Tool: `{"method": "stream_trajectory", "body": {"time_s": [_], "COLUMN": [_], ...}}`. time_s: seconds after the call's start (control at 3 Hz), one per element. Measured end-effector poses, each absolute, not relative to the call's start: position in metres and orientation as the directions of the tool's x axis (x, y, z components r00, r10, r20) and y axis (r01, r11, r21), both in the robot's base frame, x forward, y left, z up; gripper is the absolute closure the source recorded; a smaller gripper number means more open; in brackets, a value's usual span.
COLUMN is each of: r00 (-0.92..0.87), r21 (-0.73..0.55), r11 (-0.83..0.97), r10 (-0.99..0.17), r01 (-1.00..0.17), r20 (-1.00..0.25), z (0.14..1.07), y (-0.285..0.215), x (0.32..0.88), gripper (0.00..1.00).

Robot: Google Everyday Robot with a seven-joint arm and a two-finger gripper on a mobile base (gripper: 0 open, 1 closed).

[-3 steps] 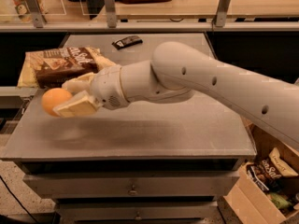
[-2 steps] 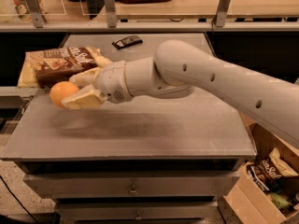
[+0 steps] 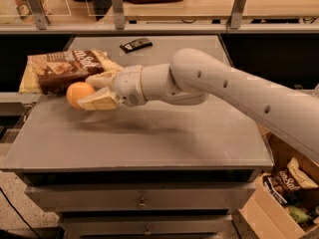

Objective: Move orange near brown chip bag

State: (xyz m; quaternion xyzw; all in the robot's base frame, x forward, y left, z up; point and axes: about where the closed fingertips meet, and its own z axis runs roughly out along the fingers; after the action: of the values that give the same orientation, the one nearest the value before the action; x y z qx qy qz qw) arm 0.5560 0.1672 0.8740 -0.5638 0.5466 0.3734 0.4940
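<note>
Camera view: the claw (image 3: 92,90) grips the orange (image 3: 76,92) just beside the brown chip bag (image 3: 59,71) lettered "Salt".

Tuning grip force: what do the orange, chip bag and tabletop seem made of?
Brown chip bag: creased thin film, likely plastic. Orange: smooth fruit peel, held in the claw beside it. Tabletop: flat dull grey, perhaps metal or laminate.

My cream gripper (image 3: 87,92) clasps a round orange fruit (image 3: 76,92) beside the crinkly dark-brown chip bag (image 3: 62,69), above a grey table (image 3: 149,143).
</note>
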Motion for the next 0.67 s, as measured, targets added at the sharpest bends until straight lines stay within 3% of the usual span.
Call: {"method": "stream_trajectory", "body": {"time_s": [0.67], "r00": [0.133], "r21": [-0.173], "r11": [0.131], "r10": [-0.269], "r01": [-0.976], "r20": [-0.954], "z": [0.864], "y": [0.167], "x": [0.582], "gripper": [0.35]}}
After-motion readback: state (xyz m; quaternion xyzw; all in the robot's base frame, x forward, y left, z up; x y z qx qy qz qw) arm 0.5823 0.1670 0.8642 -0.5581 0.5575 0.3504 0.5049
